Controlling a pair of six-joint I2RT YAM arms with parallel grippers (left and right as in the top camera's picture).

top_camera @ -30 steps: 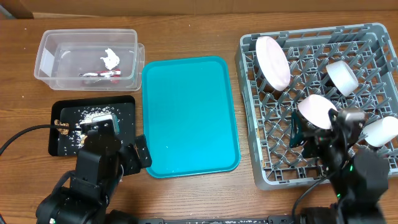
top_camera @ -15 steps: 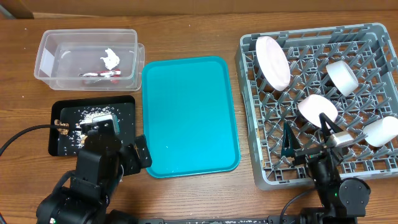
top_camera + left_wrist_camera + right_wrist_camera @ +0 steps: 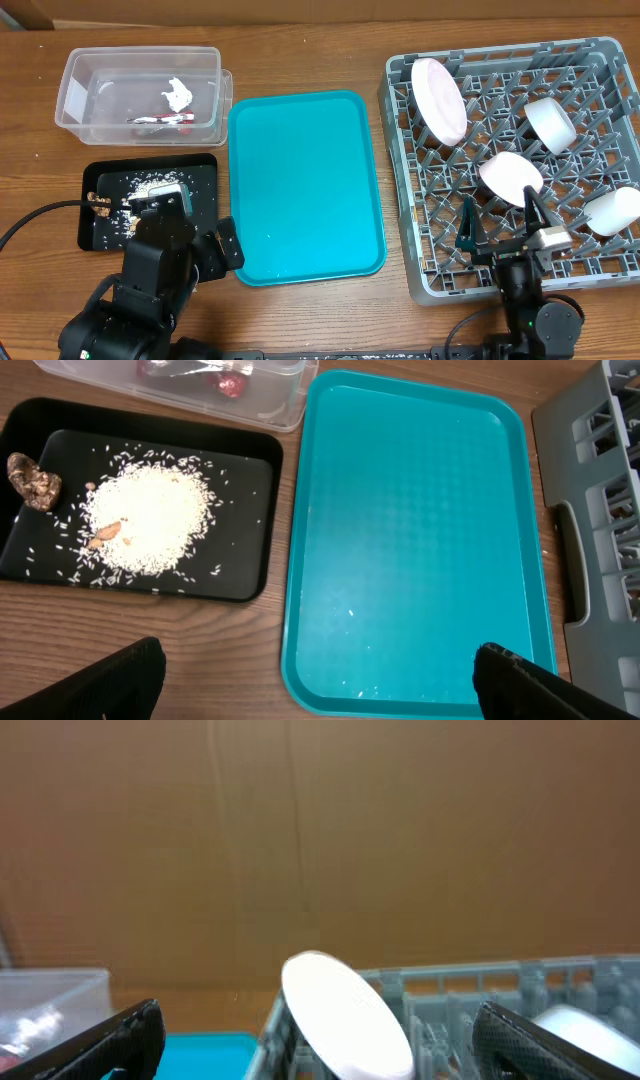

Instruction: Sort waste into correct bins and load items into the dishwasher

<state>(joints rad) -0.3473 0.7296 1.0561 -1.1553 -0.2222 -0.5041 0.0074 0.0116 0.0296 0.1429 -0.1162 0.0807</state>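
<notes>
The grey dishwasher rack (image 3: 430, 270) at the right holds a white plate (image 3: 439, 99) on edge, two bowls (image 3: 551, 124) (image 3: 510, 178) and a small cup (image 3: 615, 211). My right gripper (image 3: 500, 225) stands open over the rack's front edge, empty; its wrist view looks level at the plate (image 3: 345, 1015). The clear bin (image 3: 75, 95) holds a tissue (image 3: 179, 93) and a red-and-white wrapper (image 3: 160, 120). The black bin (image 3: 250, 510) holds rice (image 3: 150, 515) and a brown lump (image 3: 33, 478). My left gripper (image 3: 320, 695) is open and empty, near the front edge between the black bin and the teal tray.
A teal serving tray (image 3: 305, 185) lies in the middle, with only a few specks on it. Bare wood lies between it and the rack (image 3: 600, 510). A cable runs from the table's left edge to the left arm (image 3: 150, 270). A brown wall stands behind the table.
My right arm has turned its gripper almost on the spot, fingers still wide. The left arm and all objects stayed put.
</notes>
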